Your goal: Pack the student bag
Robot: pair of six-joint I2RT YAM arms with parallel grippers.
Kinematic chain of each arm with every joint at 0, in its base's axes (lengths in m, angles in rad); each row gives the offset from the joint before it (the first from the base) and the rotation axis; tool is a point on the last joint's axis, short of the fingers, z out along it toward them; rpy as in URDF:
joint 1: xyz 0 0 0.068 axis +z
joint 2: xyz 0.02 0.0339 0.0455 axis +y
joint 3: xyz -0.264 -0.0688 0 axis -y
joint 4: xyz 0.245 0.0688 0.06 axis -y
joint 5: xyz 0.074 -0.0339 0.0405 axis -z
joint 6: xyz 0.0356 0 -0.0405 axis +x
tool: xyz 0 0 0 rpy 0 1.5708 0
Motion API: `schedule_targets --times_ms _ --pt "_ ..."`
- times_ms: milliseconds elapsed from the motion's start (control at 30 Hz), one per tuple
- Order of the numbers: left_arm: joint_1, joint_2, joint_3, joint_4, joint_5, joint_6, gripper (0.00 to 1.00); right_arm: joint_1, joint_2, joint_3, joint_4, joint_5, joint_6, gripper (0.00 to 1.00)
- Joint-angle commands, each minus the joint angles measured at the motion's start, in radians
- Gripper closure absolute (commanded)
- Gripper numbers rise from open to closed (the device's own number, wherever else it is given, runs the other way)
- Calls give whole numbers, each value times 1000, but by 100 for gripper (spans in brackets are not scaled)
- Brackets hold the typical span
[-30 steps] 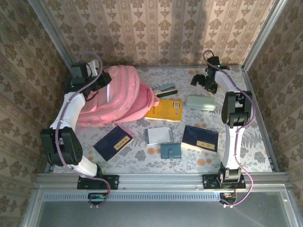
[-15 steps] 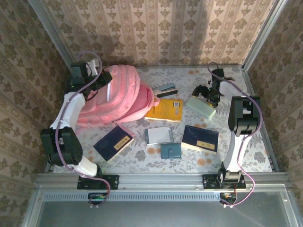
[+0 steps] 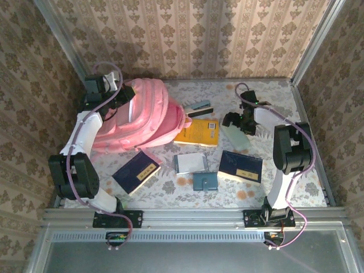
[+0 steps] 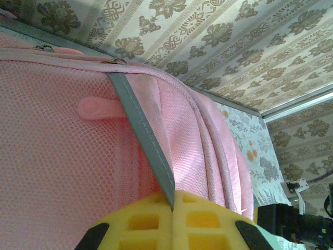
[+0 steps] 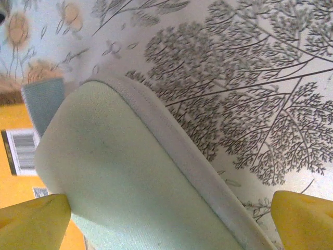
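While the large soft pink fabric backpack (image 3: 145,116) lies slumped at the far left of the floral-patterned table (image 3: 296,170), the left gripper (image 3: 128,94) sits against its upper far side. Its yellow pads are pressed together on a grey band (image 4: 140,135) stitched across the pink mesh. Across the table, well apart from the backpack, the right gripper (image 3: 239,122) hangs with its fingers (image 5: 31,216) spread wide either side of a pale green soft oblong case (image 3: 238,136). A yellow paperback book (image 3: 199,132) lies between the case and the backpack.
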Motion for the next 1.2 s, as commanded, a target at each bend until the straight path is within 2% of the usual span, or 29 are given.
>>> schedule_targets --times_ms 0,167,300,633,800,967,1167 --pt "5 -37 11 93 60 -13 100 40 -17 6 -95 169 -107 0" --pt "3 -37 9 92 60 -11 100 88 -24 -8 -103 241 -165 0" --pt "0 -39 7 90 60 -9 100 86 -29 -9 -105 229 -170 0" --pt "-2 -43 7 87 61 -4 100 112 -26 -47 -72 96 -232 0" --pt "-3 -43 9 83 64 3 100 115 -2 -48 -70 135 -224 0" --pt "-5 -37 13 79 65 10 100 116 -17 -82 -22 201 -205 8" --pt "-20 -21 58 27 85 59 100 115 -22 -88 5 218 -181 18"
